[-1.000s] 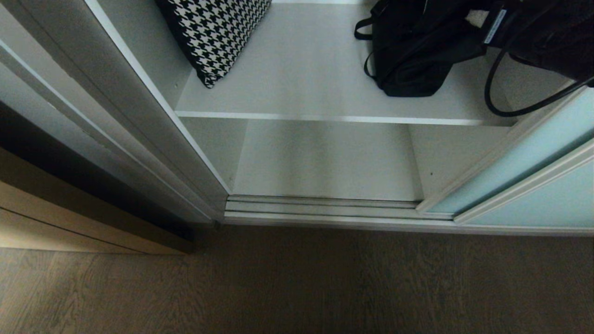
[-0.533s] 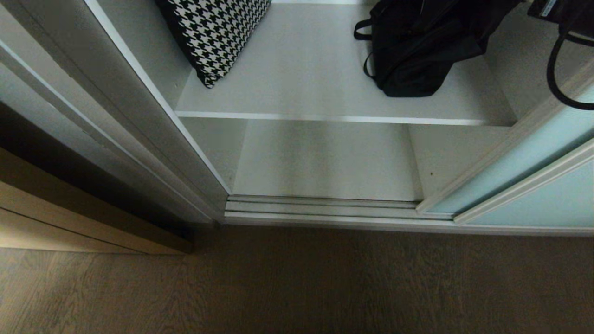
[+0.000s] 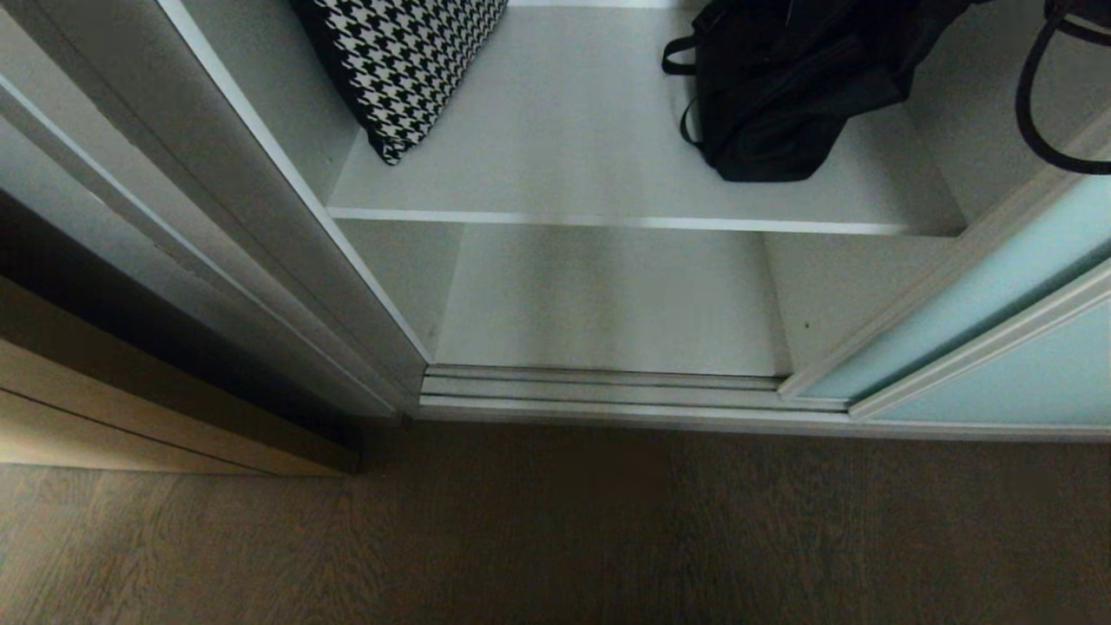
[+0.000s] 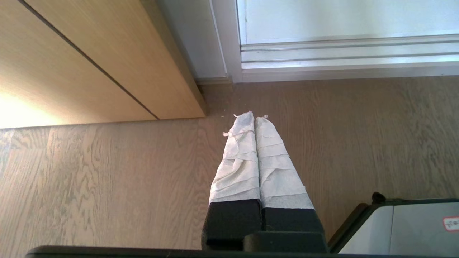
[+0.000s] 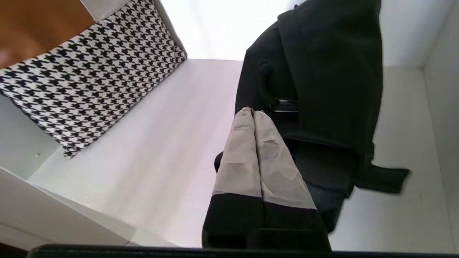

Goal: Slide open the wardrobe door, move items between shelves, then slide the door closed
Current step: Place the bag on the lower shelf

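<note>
**Right gripper pressed shut over the black bag, wardrobe standing open**

Right gripper (image 5: pixel 254 111): both wrapped fingers (image 5: pixel 238 157) pressed flat together, nothing between them. Seen from its wrist camera, it hangs above the black bag (image 5: pixel 322 93), tips over the bag's dark fabric; whether they touch it cannot be told. The gripper itself is outside the head view; only a loop of black cable (image 3: pixel 1037 104) shows at the upper right corner.

The black bag (image 3: pixel 772 95) lies slumped on the upper shelf (image 3: pixel 573 148), toward its right side, near the right wall, straps hanging loose off its left side. On the same shelf, well apart to the left, a houndstooth cushion (image 3: pixel 404 61) leans tilted against the left wall.

Below, the lower shelf (image 3: pixel 608 299) is visible behind the floor track (image 3: pixel 599 386). The sliding wardrobe door (image 3: pixel 981 295), pale aqua glass in a silver frame, sits slid to the right, leaving the opening clear of it.

Left gripper (image 4: pixel 254 118): wrapped fingers closed together, empty, pointing at the wood floor (image 4: pixel 107 179) just in front of the track, beside the light wood cabinet front (image 4: pixel 93 61).
</note>
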Motion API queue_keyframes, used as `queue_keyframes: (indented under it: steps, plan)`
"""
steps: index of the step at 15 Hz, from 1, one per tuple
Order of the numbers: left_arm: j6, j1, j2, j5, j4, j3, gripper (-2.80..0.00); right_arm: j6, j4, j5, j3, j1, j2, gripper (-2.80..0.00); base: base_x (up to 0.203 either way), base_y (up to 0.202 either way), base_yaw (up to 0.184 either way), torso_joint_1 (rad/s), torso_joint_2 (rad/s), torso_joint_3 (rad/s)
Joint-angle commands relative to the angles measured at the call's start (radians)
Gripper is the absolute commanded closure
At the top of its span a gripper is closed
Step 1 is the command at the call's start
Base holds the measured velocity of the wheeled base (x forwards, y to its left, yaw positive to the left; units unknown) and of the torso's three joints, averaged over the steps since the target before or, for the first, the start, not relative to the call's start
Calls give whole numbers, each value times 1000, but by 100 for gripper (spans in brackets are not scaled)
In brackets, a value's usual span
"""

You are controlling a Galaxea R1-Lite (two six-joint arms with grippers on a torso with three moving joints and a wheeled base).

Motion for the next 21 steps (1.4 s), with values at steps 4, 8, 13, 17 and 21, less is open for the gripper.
queue_keyframes:
  steps: [4,8,13,17,21]
  plan:
    - [0,0,2,0,0,0,0,-25,-50,-17,9,4,46,-280,0,0,0,0,0,0]
    - [0,0,0,0,0,0,0,-24,-55,-15,28,3,46,-280,0,0,0,0,0,0]
    - [0,0,1,0,0,0,0,-27,-163,-22,19,4,135,-280,0,0,0,0,0,0]
    - [0,0,0,0,0,0,0,-31,-287,-39,11,4,266,-280,0,0,0,0,0,0]
    - [0,0,0,0,0,0,0,-43,-304,-66,-28,3,345,-280,0,0,0,0,0,0]
